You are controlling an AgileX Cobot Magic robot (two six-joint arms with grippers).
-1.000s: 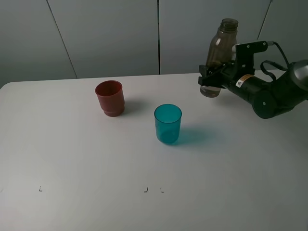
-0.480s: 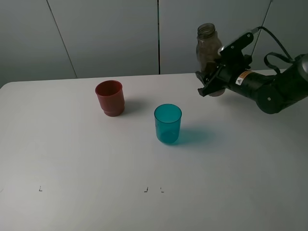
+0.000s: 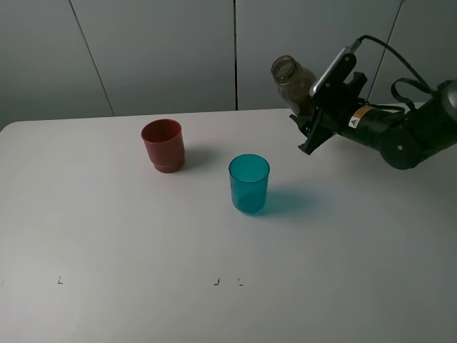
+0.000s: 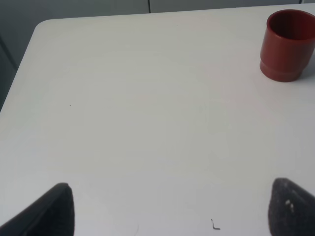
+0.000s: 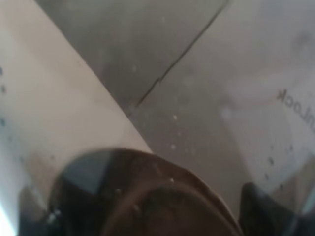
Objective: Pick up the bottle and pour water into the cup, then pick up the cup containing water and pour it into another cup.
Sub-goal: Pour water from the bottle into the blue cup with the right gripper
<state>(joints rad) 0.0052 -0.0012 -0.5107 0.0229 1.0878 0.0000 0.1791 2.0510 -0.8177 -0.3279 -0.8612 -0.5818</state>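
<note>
My right gripper (image 3: 312, 114) is shut on the smoky grey-brown see-through bottle (image 3: 291, 80) and holds it in the air at the back right, tilted with its open mouth toward the left. The bottle mouth is above and to the right of the teal cup (image 3: 249, 184), which stands upright mid-table. The red-brown cup (image 3: 163, 145) stands upright to the left and also shows in the left wrist view (image 4: 288, 45). In the right wrist view the bottle (image 5: 147, 123) fills the picture. My left gripper (image 4: 167, 209) is open over bare table, far from the cups.
The white table (image 3: 143, 236) runs to a grey panelled wall (image 3: 157, 50) behind. Small dark marks (image 3: 216, 282) lie near the front. The right arm (image 3: 407, 132) hangs over the back right corner.
The right gripper has tipped the bottle from near upright to leaning left, and its mouth has moved left and a little lower toward the teal cup. The cups have not moved.
</note>
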